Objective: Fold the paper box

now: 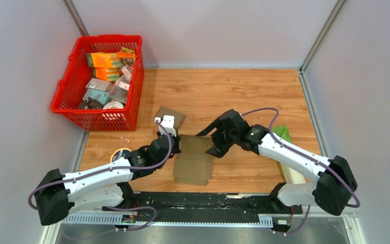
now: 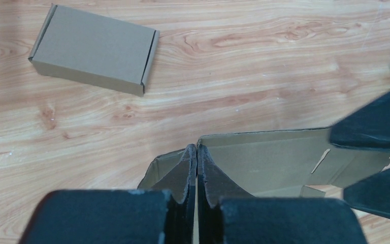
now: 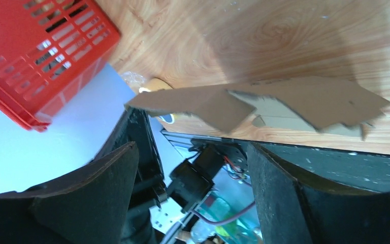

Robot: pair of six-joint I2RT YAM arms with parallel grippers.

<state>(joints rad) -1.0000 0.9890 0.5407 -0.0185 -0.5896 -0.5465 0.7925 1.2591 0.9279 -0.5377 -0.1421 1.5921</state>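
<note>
The brown paper box (image 1: 193, 163) is held up, partly unfolded, above the table's middle, between both arms. My left gripper (image 1: 176, 145) is at its left edge. In the left wrist view its jaws are pressed together (image 2: 196, 152) along the box's raised left side wall, at the corner with the upright back wall (image 2: 274, 157). My right gripper (image 1: 214, 142) hovers over the box's far right part. It is open, with nothing between its fingers (image 3: 193, 165). Its wrist view shows the cardboard flaps (image 3: 284, 99) beyond the fingertips. Those dark fingers (image 2: 381, 127) also show at the right of the left wrist view.
A folded, closed cardboard box (image 1: 170, 116) (image 2: 96, 48) lies just beyond the left gripper. A red basket (image 1: 106, 121) holding several packets stands at the far left. A tape roll (image 1: 120, 153) sits near the left arm. A green item (image 1: 283, 133) lies at the right edge.
</note>
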